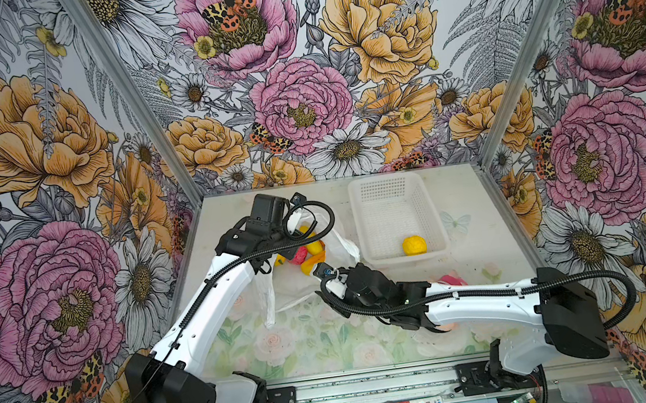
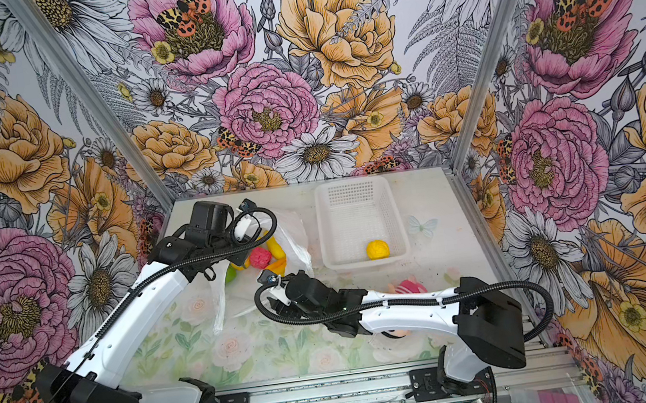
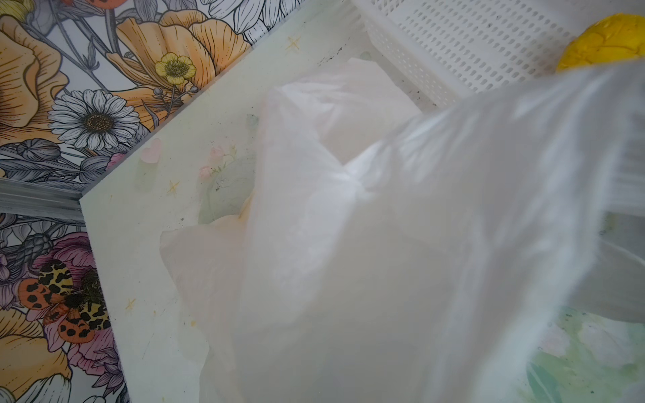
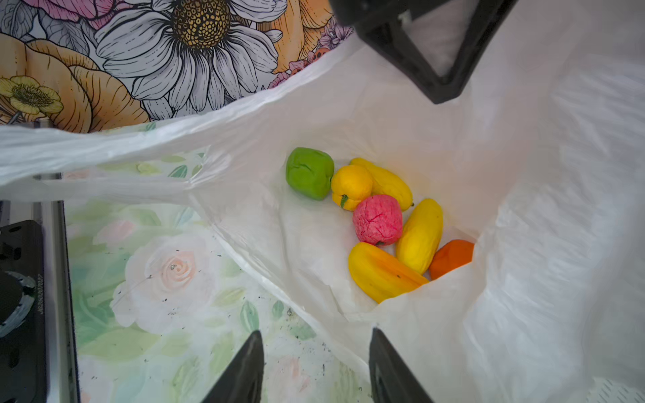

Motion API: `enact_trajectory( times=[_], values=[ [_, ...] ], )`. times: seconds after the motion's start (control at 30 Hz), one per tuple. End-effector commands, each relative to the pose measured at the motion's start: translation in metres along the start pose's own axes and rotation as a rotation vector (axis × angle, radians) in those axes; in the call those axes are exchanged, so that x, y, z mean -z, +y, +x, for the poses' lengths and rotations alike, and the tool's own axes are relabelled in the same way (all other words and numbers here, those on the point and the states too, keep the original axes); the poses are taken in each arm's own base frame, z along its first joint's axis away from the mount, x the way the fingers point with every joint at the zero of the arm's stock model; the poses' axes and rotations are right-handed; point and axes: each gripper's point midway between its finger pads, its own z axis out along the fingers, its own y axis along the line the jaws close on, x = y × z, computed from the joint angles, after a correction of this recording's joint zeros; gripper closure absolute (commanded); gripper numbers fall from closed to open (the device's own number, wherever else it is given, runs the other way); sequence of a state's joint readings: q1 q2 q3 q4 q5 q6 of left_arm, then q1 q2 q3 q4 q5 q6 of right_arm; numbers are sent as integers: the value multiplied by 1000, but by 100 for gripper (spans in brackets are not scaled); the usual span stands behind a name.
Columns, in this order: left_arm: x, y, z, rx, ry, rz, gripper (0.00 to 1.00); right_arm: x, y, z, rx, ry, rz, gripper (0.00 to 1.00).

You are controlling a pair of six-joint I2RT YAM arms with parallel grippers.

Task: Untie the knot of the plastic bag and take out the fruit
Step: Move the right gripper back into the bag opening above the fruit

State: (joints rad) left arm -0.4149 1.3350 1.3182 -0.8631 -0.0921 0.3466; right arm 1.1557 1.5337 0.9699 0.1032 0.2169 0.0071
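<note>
1. Plastic bag (image 1: pixel 296 289) sits left of centre on my surface (image 1: pixel 310 350) in both top views. Its mouth gapes upward and fruit (image 2: pixel 260 257) shows inside, with pink-red, yellow and orange pieces bunched together. My left arm (image 1: pixel 218 286) reaches over the bag's far side. My right arm (image 1: pixel 488 301) comes across from the right and ends at the bag's near rim. Just right of the bag stands a white basket (image 1: pixel 393 206) with one yellow fruit (image 1: pixel 414 245) at its near end.
2. From the left wrist I get mostly bag film (image 3: pixel 384 244), close to the lens and blurred. Past it I see the basket's perforated wall (image 3: pixel 471 45) and part of the yellow fruit (image 3: pixel 607 42).
3. From the right wrist I look into the open bag (image 4: pixel 541 209). Seven pieces lie touching on its bottom: one green (image 4: pixel 310 173), one pink-red (image 4: pixel 377 219), one orange (image 4: pixel 452 258) and four yellow. My left claw (image 4: pixel 439 89) is clamped tight on the bag's raised rim, across the mouth from my right claw (image 4: pixel 317 336). The right claw stands partly open and empty, its two fingertips apart over the bag's near edge, clear of the fruit
</note>
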Motion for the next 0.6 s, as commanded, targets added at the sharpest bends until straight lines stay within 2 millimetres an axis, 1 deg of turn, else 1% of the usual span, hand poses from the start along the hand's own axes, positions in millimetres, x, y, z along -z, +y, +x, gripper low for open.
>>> enact_trajectory(
  times=[0.0,0.13,0.17,0.27,0.37,0.47,0.57],
  values=[
    [4,0,-6,-3,-33,2,100,-19,1,-22,-25,-55,33,51],
    [4,0,-5,-2,-32,2,100,-56,-9,-5,-4,20,117,52],
    [4,0,-6,-3,-34,4,100,-62,-12,-2,-2,30,130,52],
    [4,-1,-6,-4,-35,7,100,-83,-25,9,2,55,177,50],
    [5,-1,-7,-4,-39,7,100,-105,-38,25,7,84,212,47],
    [5,-2,-8,-7,-41,10,100,-124,-47,32,16,102,231,38],
    [6,-2,-7,-6,-42,10,100,-140,-60,36,9,120,250,24]
  ],
)
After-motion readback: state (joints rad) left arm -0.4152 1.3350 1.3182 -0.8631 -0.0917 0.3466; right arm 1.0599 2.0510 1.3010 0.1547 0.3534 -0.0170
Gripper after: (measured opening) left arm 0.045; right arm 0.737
